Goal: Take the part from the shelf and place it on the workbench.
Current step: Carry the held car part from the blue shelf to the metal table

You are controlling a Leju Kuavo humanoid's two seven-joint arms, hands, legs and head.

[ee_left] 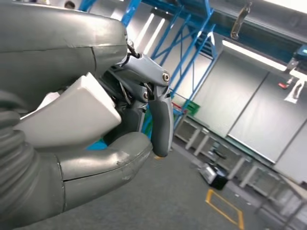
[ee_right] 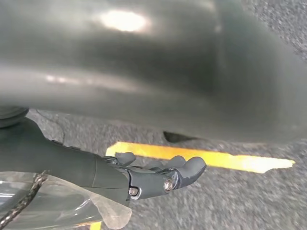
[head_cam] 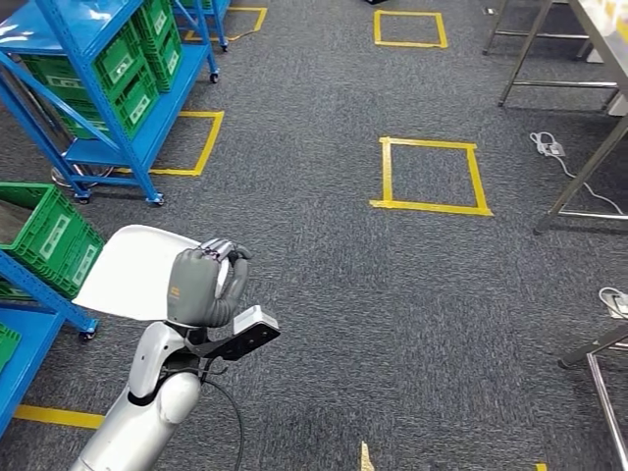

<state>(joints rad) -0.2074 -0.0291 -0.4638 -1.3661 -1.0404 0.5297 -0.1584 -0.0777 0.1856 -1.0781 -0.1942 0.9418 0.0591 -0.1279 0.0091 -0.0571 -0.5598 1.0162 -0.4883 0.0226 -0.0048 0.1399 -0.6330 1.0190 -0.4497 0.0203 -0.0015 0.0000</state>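
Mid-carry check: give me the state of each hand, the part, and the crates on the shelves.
left hand: raised, fingers wrapped around the white part.
white part: held in the left hand, off the shelf, not yet on any workbench.
right hand: hanging above the carpet, fingers fairly straight, holding nothing.
green crates: sitting on the blue shelves.

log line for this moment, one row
stage: carrying | left hand: grips white part | right hand: holds nothing, over carpet | shelf: left | workbench: not reached

shelf (head_cam: 111,88) far left; bins (head_cam: 133,69) on it | workbench legs (head_cam: 570,128) far right
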